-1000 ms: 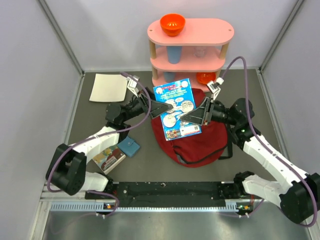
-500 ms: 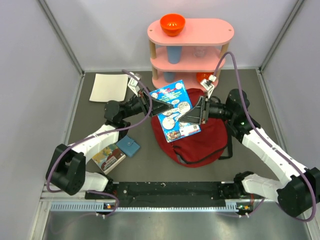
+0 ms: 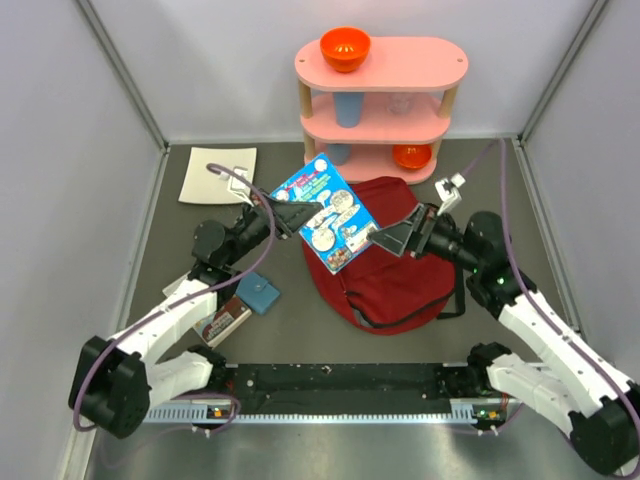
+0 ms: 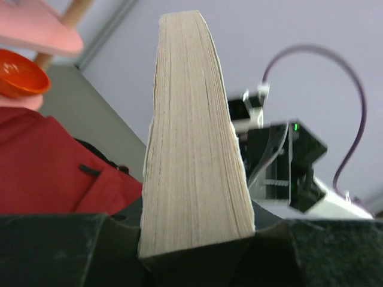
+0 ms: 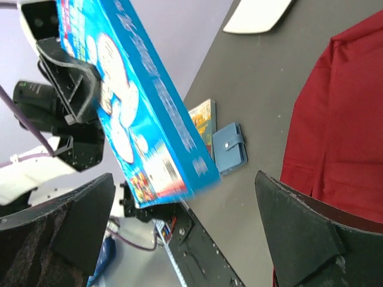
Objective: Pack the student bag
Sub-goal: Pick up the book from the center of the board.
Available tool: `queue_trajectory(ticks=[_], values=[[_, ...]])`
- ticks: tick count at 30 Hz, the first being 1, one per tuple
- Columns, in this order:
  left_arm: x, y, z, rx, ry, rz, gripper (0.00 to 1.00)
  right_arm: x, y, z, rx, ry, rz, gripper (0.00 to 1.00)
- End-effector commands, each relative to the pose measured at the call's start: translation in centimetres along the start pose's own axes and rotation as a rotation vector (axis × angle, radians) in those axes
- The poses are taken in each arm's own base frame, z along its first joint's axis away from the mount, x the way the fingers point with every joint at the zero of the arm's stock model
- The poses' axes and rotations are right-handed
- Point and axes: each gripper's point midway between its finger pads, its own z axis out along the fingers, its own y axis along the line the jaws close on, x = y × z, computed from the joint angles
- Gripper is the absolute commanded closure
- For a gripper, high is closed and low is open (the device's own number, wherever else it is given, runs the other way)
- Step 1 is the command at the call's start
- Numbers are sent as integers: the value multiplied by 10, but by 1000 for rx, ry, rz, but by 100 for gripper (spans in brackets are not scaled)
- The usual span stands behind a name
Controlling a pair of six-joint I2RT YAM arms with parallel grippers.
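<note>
Early stage: left hand (image 3: 298,213) pinched thick blue comic book (image 3: 335,212) above dark-red fabric backpack (image 3: 405,285) at worktop centre; right hand (image 3: 386,238) spread, empty. Nothing visibly packed; blue wallet (image 3: 259,294), small paperback (image 3: 222,318) outside.

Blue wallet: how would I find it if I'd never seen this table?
Find the big red bag in the middle. Just left of it, on the dark table, lies a small square wallet, next to a colourful little book. It is plain blue with a snap tab, unlike the picture-covered book.
</note>
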Motion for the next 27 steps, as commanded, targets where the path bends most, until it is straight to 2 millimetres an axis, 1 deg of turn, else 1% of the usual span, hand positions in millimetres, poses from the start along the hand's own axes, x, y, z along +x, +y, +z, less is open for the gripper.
queue_trajectory(ticks=[1, 2, 3, 5, 6, 8, 9, 10, 11, 12, 13, 15, 18, 19, 20, 21, 22, 25, 27], values=[[-52, -18, -9, 1, -273, 24, 100, -12, -7, -6, -7, -181, 98, 1], [-57, -27, -11, 40, -306, 3, 100, -3, -13, -7, -13, -181, 146, 1], [-59, -26, -12, 42, -327, -6, 100, -11, 2, -9, -86, -223, 131, 1], [-58, -23, -15, 46, -344, -31, 100, -10, 9, -12, -137, -259, 155, 1], [-56, -20, -15, 40, -343, -41, 100, -11, 18, -13, -173, -274, 144, 1], [-54, -21, -14, 54, -331, -60, 100, -15, 21, -11, -178, -289, 138, 1], [-50, -20, -11, 59, -310, -66, 100, -13, 17, -6, -170, -275, 144, 1], [-49, -20, -9, 62, -307, -76, 100, -17, 25, -6, -211, -283, 134, 1], [-47, -20, -8, 69, -306, -85, 100, -17, 28, -5, -234, -285, 133, 1], [-46, -18, -7, 75, -310, -93, 100, -15, 26, 0, -243, -276, 141, 1], [-45, -18, -6, 83, -309, -110, 100, -18, 36, 0, -293, -285, 137, 1], [-43, -19, -4, 101, -308, -123, 100, -17, 33, 8, -305, -274, 158, 1], [-41, -18, -1, 106, -306, -136, 100, -17, 39, 13, -349, -258, 185, 1], [-40, -20, 0, 112, -302, -136, 100, -14, 35, 18, -347, -245, 207, 1], [-39, -22, 1, 119, -294, -134, 100, -15, 41, 17, -377, -251, 198, 1], [-38, -21, 2, 119, -291, -135, 100, -14, 41, 20, -380, -242, 198, 1], [-40, -25, 2, 137, -300, -130, 100, -13, 41, 24, -375, -233, 201, 1], [-37, -26, 3, 148, -297, -141, 100, -11, 50, 26, -411, -230, 203, 1], [-34, -22, 4, 143, -296, -151, 100, -7, 58, 30, -442, -226, 210, 2]])
